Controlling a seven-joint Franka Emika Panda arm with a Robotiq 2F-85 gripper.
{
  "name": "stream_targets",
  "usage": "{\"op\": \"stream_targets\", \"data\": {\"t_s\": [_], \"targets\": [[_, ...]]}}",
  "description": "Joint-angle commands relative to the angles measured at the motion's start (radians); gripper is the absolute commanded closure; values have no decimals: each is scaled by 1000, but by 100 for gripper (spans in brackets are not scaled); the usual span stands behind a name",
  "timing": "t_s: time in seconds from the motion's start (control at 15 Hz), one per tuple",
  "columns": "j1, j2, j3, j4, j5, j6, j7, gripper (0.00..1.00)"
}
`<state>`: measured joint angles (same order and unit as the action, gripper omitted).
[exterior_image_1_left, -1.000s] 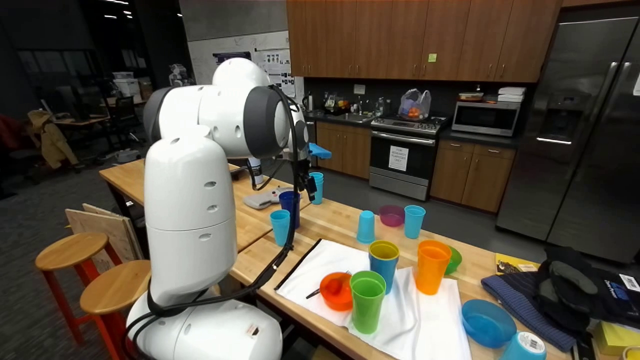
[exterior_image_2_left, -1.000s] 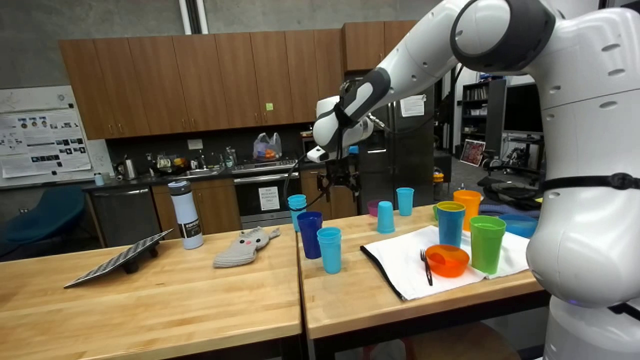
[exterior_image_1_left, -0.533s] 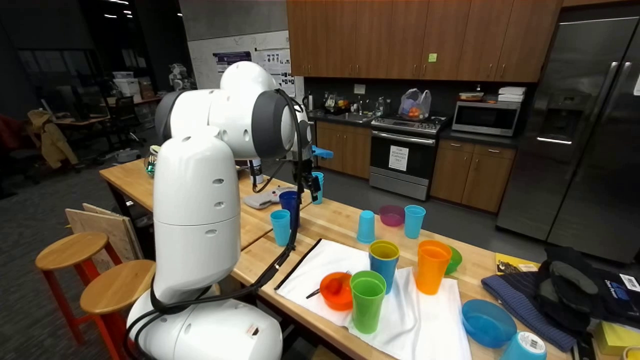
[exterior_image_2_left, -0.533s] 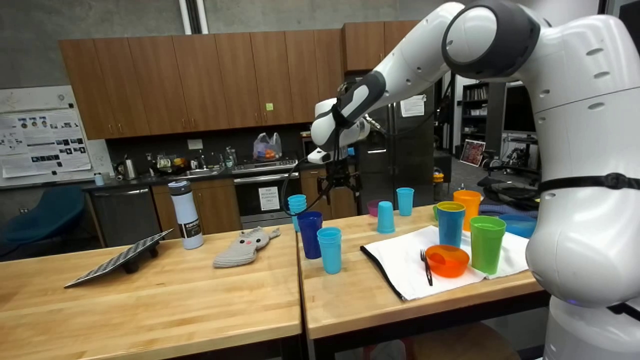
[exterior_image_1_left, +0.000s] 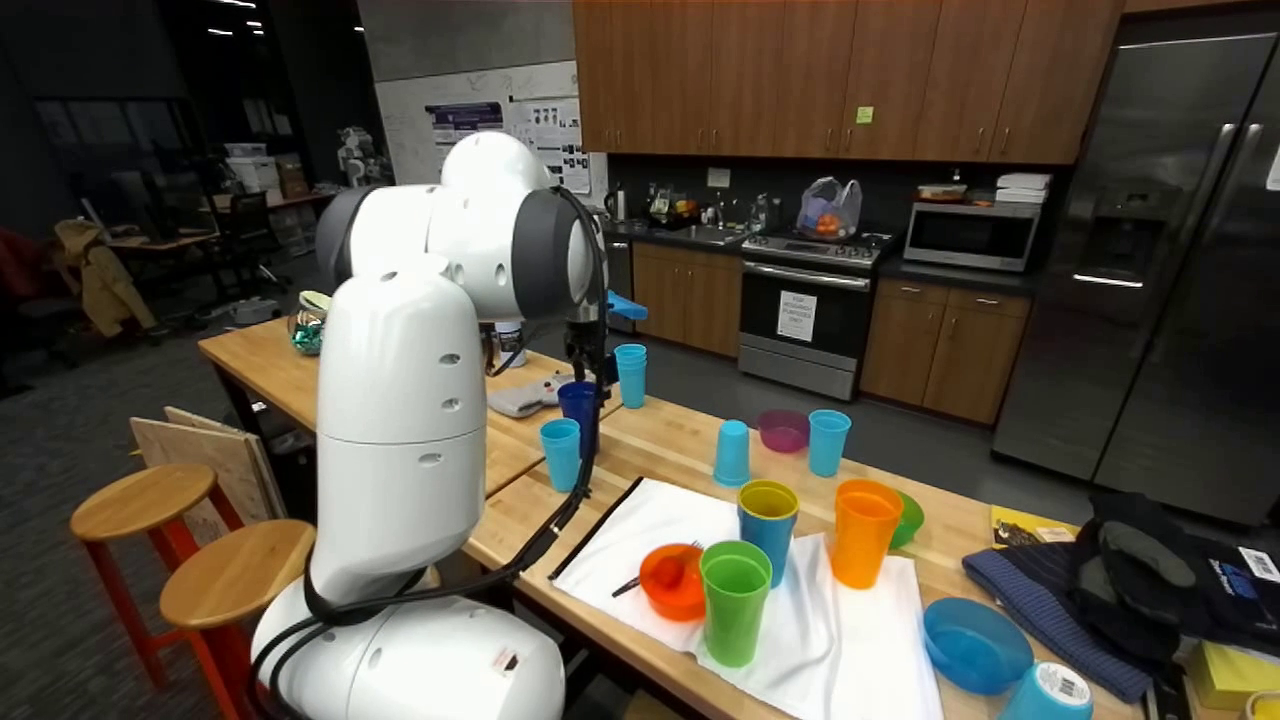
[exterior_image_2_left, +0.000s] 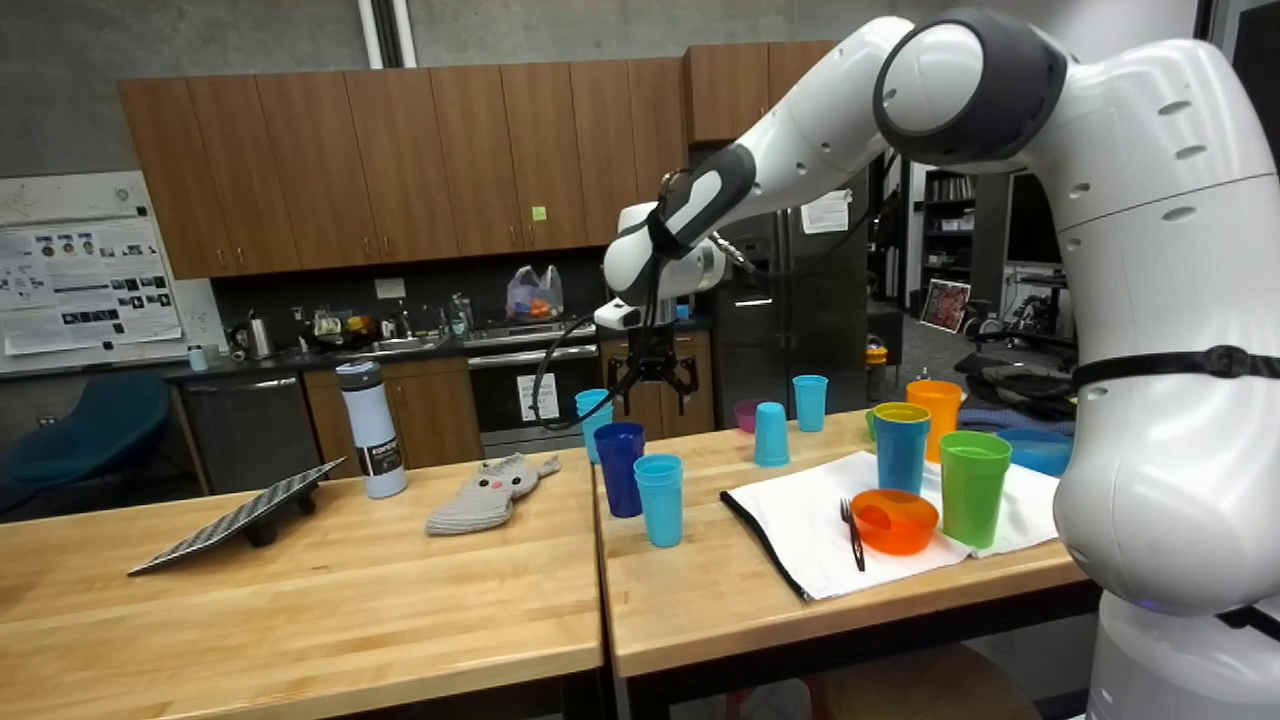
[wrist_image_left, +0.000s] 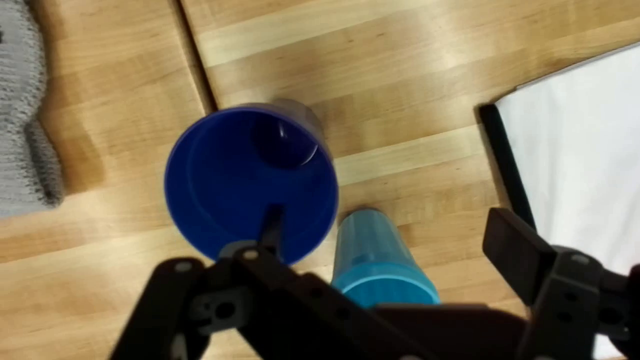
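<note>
My gripper (exterior_image_2_left: 654, 402) is open and hangs pointing down above the table, with nothing held. In the wrist view the left finger (wrist_image_left: 271, 227) overlaps the mouth of an upright dark blue cup (wrist_image_left: 225, 185); whether it touches the rim I cannot tell. A light blue cup (wrist_image_left: 371, 245) shows below, between the spread fingers, partly covered by the gripper's body. In both exterior views the dark blue cup (exterior_image_2_left: 620, 470) stands beside the light blue cup (exterior_image_2_left: 660, 505). Stacked light blue cups (exterior_image_2_left: 592, 408) stand behind them. A cable partly hides the gripper in an exterior view.
A white cloth (exterior_image_2_left: 790, 510) carries a fork (exterior_image_2_left: 854, 535), an orange bowl (exterior_image_2_left: 895, 535) and a green cup (exterior_image_2_left: 975, 500). An upside-down light blue cup (exterior_image_2_left: 771, 435) stands behind. Left of the table seam lie a grey plush toy (exterior_image_2_left: 475, 508) and a bottle (exterior_image_2_left: 372, 430).
The arm has swung so that the gripper moves left and slightly down in an exterior view, closer over the dark blue cup. The jaws stay open. The cups have not moved.
</note>
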<state>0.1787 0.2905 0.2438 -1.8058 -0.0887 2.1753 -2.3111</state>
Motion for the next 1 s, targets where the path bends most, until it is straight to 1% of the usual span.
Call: {"op": "stream_targets", "data": {"t_s": [0.0,0.07,0.33,0.4,0.47,0.53,0.67,0.73,0.8,0.93], "targets": [[31,101,25,100,13,10,17,0],[31,118,29,122,14,-1,7,0],[40,156,34,142,11,3,14,0],[22,117,37,85,28,27,4,0],[12,99,37,61,35,35,-1,0],[34,162,35,150,16,12,4,0],[32,136,33,120,21,24,25,0],[23,123,33,110,24,21,15,0],[16,101,34,75,30,41,18,0],[13,85,33,65,28,36,17,0]]}}
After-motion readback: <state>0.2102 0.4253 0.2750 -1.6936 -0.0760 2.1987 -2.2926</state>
